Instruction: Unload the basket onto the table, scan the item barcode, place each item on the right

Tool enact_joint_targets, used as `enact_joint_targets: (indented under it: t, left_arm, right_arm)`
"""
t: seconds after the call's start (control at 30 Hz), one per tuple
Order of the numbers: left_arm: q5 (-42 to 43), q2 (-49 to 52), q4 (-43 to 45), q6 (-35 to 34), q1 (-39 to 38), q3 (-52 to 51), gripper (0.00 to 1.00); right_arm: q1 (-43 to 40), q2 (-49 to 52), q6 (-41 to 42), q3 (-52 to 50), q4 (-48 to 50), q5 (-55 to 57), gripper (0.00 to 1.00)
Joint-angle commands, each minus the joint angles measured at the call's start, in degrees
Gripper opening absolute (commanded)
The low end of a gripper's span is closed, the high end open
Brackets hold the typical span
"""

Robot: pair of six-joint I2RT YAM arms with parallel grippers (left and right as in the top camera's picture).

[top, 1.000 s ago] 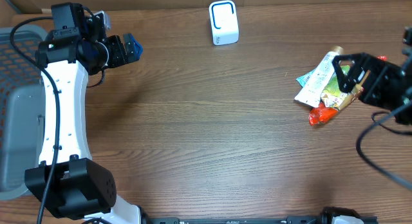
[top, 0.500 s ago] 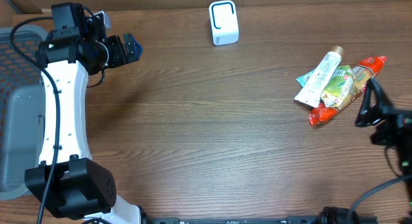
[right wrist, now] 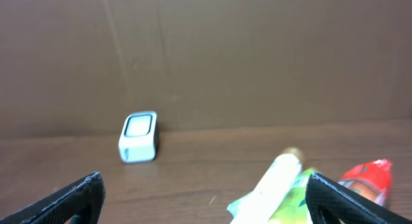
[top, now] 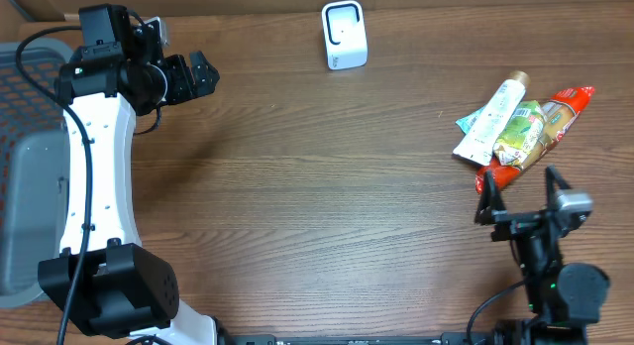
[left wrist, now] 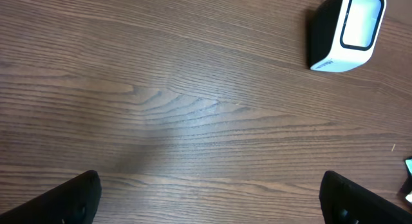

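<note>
A white barcode scanner (top: pixel 344 35) (left wrist: pixel 347 31) (right wrist: pixel 138 145) stands at the table's far edge. At the right lies a pile of items: a white tube (top: pixel 492 117) (right wrist: pixel 273 182) on a green packet (top: pixel 520 137) (right wrist: pixel 293 201), a red packet (top: pixel 565 102) (right wrist: pixel 367 179) and a teal packet (top: pixel 471 120). My right gripper (top: pixel 517 189) (right wrist: pixel 206 201) stands open just in front of the pile, facing it, holding nothing. My left gripper (top: pixel 201 74) (left wrist: pixel 209 205) hangs open and empty at the far left, well to the left of the scanner.
A grey mesh basket (top: pixel 25 186) sits at the left edge beside the left arm's white base. A brown cardboard wall (right wrist: pixel 225 50) runs behind the table. Bare wood lies between the two arms.
My right arm has drawn back from over the pile at the right edge to the front of the table, now facing the pile. The left gripper has barely shifted.
</note>
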Motion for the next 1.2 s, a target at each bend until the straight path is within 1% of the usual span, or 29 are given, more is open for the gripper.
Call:
enact_joint_targets:
  t: [0.0, 0.17, 0.3, 0.33, 1.17]
  left_arm:
    - [-0.1, -0.6, 0.2, -0.5, 0.0, 0.9, 1.0]
    - [-0.1, -0.6, 0.3, -0.5, 0.0, 0.9, 1.0]
    - [-0.1, -0.6, 0.3, -0.5, 0.0, 0.9, 1.0]
    - [-0.1, -0.6, 0.3, -0.5, 0.0, 0.9, 1.0]
    - [-0.1, -0.6, 0.2, -0.5, 0.0, 0.9, 1.0]
  right_arm:
    - [2.9, -4.4, -0.3, -5.2, 2.5, 2.9, 1.0]
    - [4.3, -8.8, -0.3, -10.4, 2.8, 4.3, 1.0]
    - [4.3, -11.6, -0.3, -10.3, -4.5, 4.3, 1.0]
    - [4.3, -12.0, -0.3, -10.3, -5.0, 4.5, 1.0]
    - [4.3, -12.0, -0.3, -10.3, -4.9, 4.3, 1.0]
